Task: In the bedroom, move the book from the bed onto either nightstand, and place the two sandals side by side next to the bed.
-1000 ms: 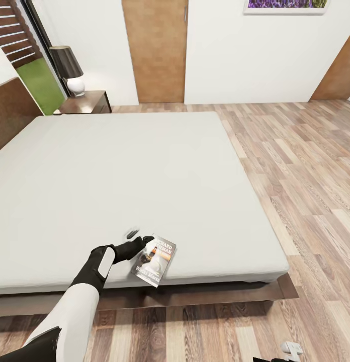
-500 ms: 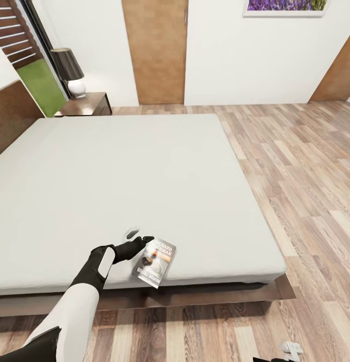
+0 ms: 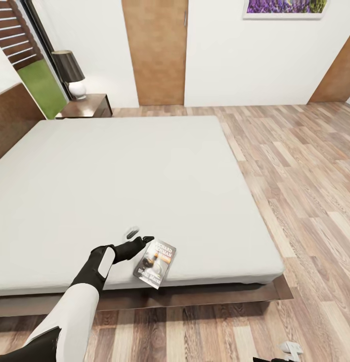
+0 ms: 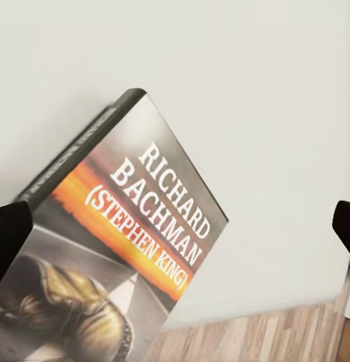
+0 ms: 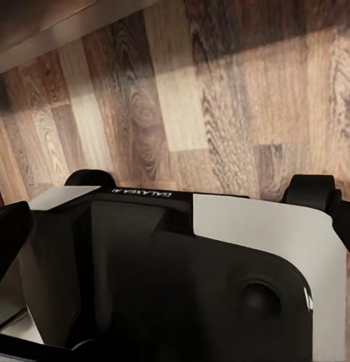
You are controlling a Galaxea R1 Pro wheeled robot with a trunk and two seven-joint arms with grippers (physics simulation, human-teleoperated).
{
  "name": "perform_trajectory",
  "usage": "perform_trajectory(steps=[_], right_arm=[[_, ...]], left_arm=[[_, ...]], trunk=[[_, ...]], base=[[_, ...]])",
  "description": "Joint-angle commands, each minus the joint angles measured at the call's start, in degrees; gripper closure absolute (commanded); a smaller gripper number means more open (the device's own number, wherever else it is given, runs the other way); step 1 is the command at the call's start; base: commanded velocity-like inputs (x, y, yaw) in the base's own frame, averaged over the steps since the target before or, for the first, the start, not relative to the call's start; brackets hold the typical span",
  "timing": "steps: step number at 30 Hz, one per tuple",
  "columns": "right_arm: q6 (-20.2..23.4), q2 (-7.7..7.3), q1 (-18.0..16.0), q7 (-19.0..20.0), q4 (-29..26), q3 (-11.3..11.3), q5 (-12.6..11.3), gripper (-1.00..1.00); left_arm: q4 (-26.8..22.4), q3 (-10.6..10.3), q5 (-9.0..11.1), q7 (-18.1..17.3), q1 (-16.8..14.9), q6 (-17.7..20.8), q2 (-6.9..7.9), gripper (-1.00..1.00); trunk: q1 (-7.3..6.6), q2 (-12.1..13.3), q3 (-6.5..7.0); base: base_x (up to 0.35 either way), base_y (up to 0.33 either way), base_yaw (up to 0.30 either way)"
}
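The left gripper (image 3: 145,240) has its fingers apart; the book (image 3: 156,262) lies just past it, pointing toward the bed's (image 3: 145,171) edge

The head camera has shifted slightly: the bed (image 3: 135,196), the nightstand (image 3: 87,105) and the lamp (image 3: 70,73) on it all sit a little lower in the head view than one second ago, and the bed's far right corner has drifted leftward. The book (image 3: 156,262) has tilted marginally at the left gripper (image 3: 140,237); its lower corner now sits slightly further right.
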Motion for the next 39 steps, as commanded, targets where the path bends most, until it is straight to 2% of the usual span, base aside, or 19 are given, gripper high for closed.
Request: perform_trajectory(steps=[1, 39], right_arm=[[0.5, 0.05, 0.0, 0.4, -0.1, -0.5, 0.5, -1.0], [0.5, 0.06, 0.0, 0.4, -0.1, -0.5, 0.5, -1.0]], left_arm=[[0.0, 0.4, 0.1, -0.1, 0.0, 0.4, -0.07, -1.0], [0.0, 0.4, 0.1, -0.1, 0.0, 0.4, -0.07, -1.0]], trunk=[[-0.23, 0.4, 0.15], [-8.57, 15.6, 6.97]], base=[[0.0, 0.0, 0.0], [0.0, 0.0, 0.0]])
